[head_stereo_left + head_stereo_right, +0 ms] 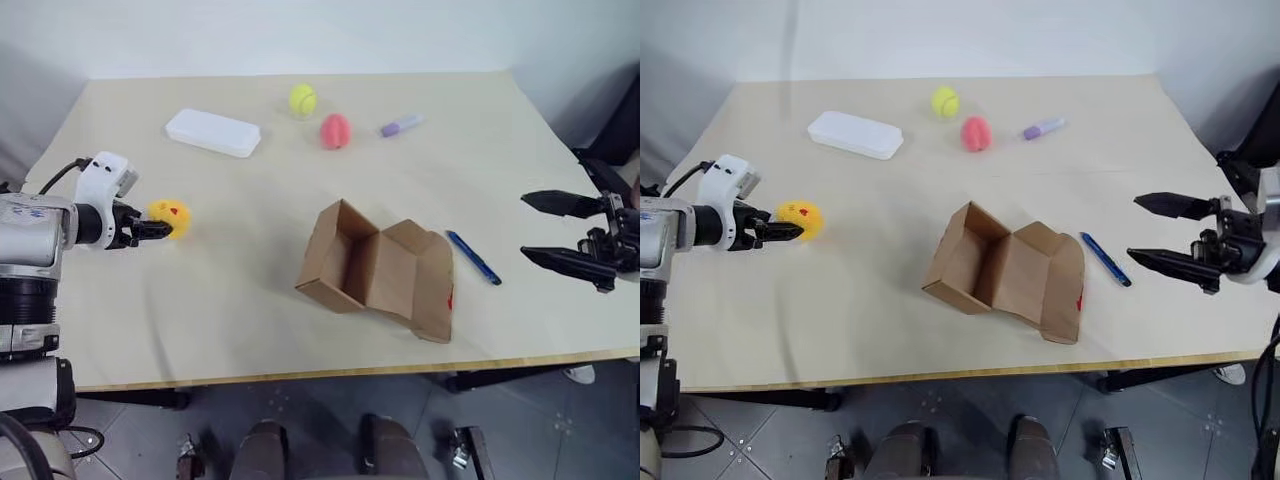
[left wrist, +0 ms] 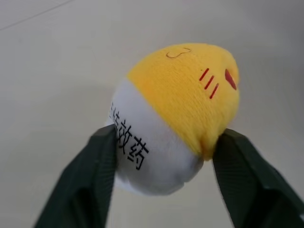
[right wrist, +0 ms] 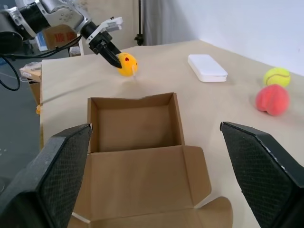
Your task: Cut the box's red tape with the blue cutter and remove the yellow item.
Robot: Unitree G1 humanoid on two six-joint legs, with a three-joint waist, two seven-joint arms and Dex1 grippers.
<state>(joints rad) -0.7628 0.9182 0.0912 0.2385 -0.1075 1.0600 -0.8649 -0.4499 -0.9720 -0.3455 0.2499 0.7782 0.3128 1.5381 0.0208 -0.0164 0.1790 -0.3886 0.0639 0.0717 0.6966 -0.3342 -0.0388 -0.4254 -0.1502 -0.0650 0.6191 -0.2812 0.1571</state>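
At table's left | yellow item (image 2: 175,109) between left pincer (image 2: 164,183) fingers | grip uncertain

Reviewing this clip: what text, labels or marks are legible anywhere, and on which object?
"效药": black characters on the white end of the yellow item; a third character before them is partly hidden, unreadable.
"3"-like thin outline near its yellow top; three red dashes and a red spot beside it.
Box, blue cutter, white case: no readable text.
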